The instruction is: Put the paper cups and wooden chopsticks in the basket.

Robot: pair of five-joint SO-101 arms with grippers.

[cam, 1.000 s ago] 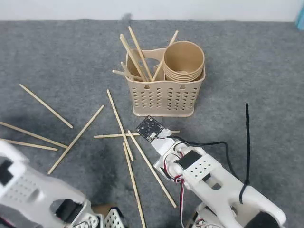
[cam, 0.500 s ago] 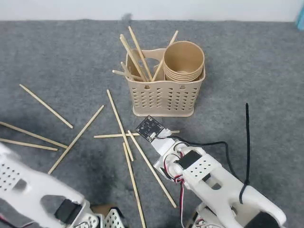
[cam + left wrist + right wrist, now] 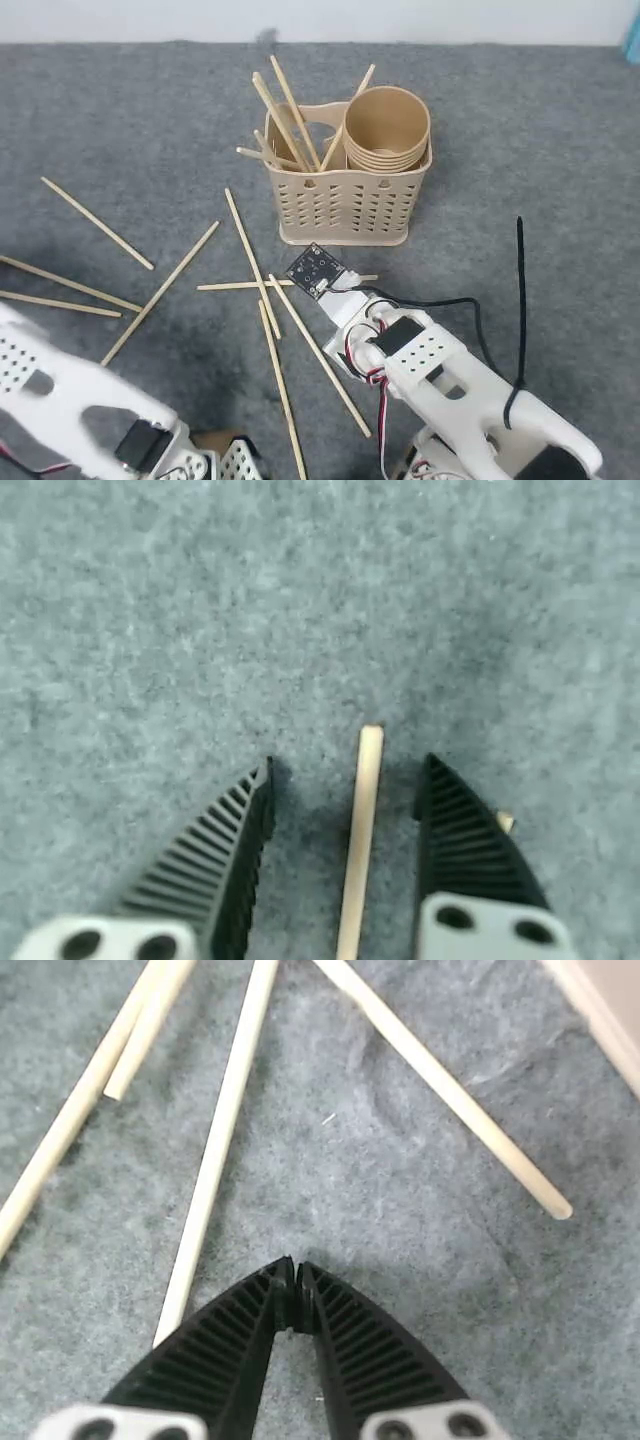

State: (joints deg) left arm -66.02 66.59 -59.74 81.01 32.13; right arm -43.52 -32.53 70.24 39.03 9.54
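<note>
Grey felt [image 3: 120, 120] carries the perforated basket [image 3: 345, 210], already holding the stacked paper cups [image 3: 387, 125] and a few wooden chopsticks [image 3: 285, 110] (the cups look finished), while several loose chopsticks [image 3: 160, 292] remain scattered nearby. Over one chopstick [image 3: 362, 840] the left gripper [image 3: 349, 763] stands spread wide, astride it but not clamping. The right gripper [image 3: 296, 1265] is closed on nothing.

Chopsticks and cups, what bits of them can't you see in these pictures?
- High view: the basket wall hides the cups below their rims, so their number is unsure.
- High view: the same wall hides the lower ends of the chopsticks standing in it.
- Left wrist view: the chopstick inside the open left gripper runs off the picture's edge, so its length is unknown.
</note>
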